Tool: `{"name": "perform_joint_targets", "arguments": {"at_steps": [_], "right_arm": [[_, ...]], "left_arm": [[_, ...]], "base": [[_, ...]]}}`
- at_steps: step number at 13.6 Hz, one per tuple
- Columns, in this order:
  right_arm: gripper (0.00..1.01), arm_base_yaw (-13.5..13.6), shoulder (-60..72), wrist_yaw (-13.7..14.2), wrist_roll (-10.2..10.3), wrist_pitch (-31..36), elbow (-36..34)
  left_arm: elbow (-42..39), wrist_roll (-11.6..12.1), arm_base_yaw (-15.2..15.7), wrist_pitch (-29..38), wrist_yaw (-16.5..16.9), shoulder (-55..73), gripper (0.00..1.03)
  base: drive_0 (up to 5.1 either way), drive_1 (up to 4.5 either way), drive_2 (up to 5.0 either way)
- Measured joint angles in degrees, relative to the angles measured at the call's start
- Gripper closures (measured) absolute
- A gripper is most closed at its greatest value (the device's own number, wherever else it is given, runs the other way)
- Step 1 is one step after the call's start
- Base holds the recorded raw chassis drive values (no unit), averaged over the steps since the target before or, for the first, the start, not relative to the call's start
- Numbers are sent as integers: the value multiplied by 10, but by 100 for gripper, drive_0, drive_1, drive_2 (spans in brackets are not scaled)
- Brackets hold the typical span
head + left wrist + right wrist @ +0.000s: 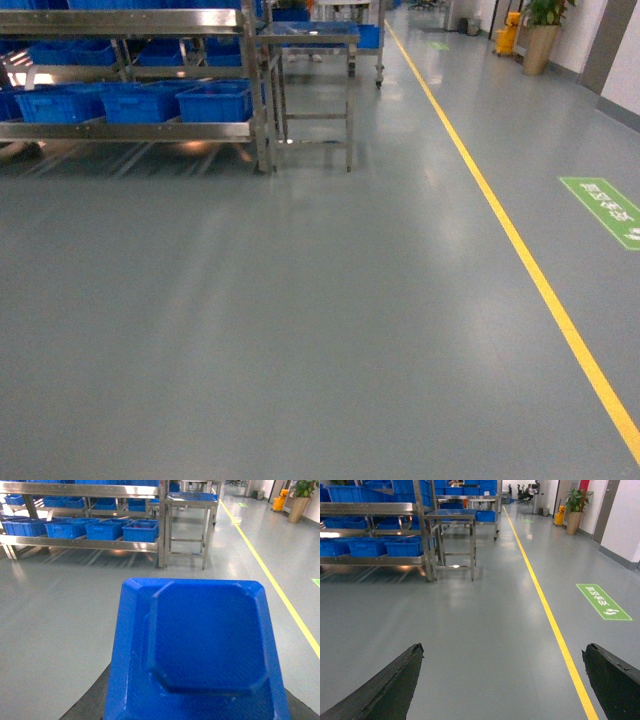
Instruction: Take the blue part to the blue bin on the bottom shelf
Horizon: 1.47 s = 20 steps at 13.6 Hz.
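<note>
The blue part [200,640], a bright-blue moulded piece with cut corners and a sunken middle, fills the lower left wrist view. My left gripper [195,707] is shut on it, and only the dark fingers [87,705] show at its sides. Far ahead at the left, several blue bins [215,100] [141,531] [404,546] stand in a row on the bottom shelf [130,130] [80,543] of a steel rack. My right gripper [502,675] hangs open over bare floor with nothing between its fingers [390,685]. Neither gripper appears in the head view.
A steel table [315,40] stands right of the rack. A yellow floor line [520,250] runs away on the right, with a green floor sign [605,210] beyond it. A potted plant [540,45] and a yellow bucket [508,35] stand by the far wall.
</note>
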Motion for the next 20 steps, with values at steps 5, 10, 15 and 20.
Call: {"name": "perform_joint_targets", "arguments": {"at_steps": [5,10,15,20], "right_arm": [[3,0,0,0,0,2,0],[3,0,0,0,0,1,0],[3,0,0,0,0,3,0],[3,0,0,0,0,1,0]], "left_arm": [[0,0,0,-1,0,0,60],[0,0,0,0,-1,0,60],[0,0,0,-1,0,0,60],[0,0,0,-1,0,0,60]], "base": [[10,440,-420],[10,441,-420],[2,433,-428],[0,430,-431]]}}
